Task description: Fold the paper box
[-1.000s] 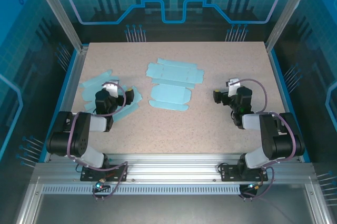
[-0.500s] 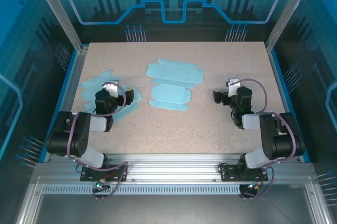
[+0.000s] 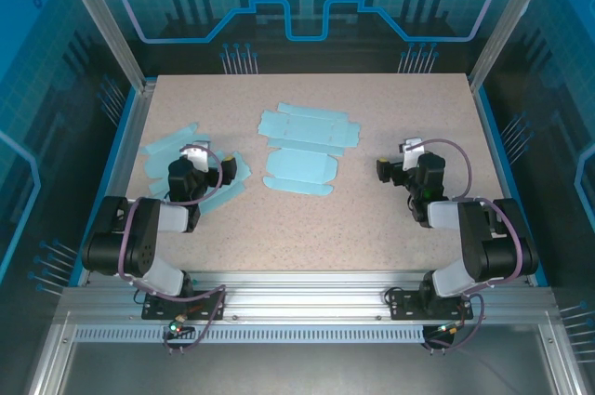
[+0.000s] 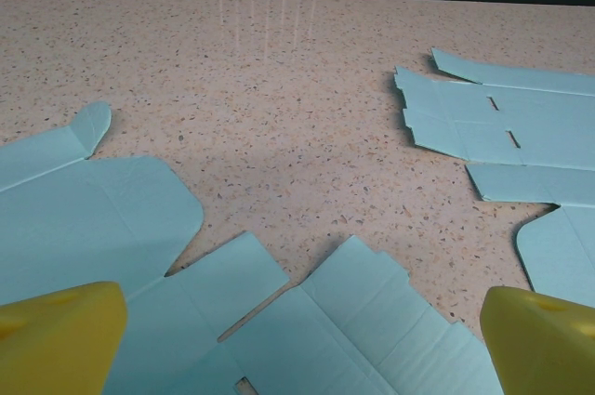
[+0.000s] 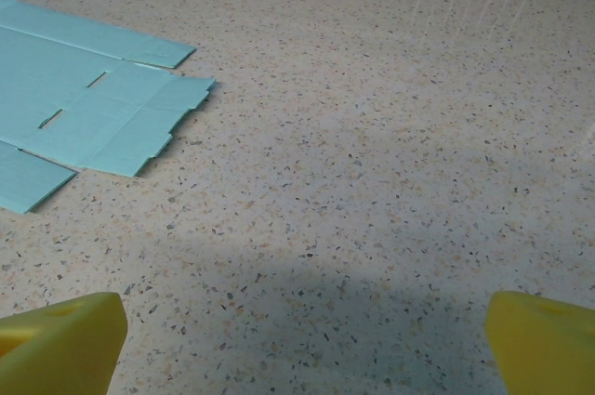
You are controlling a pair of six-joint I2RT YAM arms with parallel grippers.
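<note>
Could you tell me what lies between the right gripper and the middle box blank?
Nothing: bare table separates right gripper from blank, per top view.

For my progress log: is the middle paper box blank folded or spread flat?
Spread flat: the paper box blank lies on the table with every flap down, none raised.

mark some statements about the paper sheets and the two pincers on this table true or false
1. A blue centre sheet and a blue left sheet lie on the table. True.
2. The left pincer is shut on the left sheet. False: it is open and holds nothing, poised over that sheet.
3. The centre sheet is folded up into a box. False: it lies flat and unfolded.
4. The right pincer is open over bare table. True.
</note>
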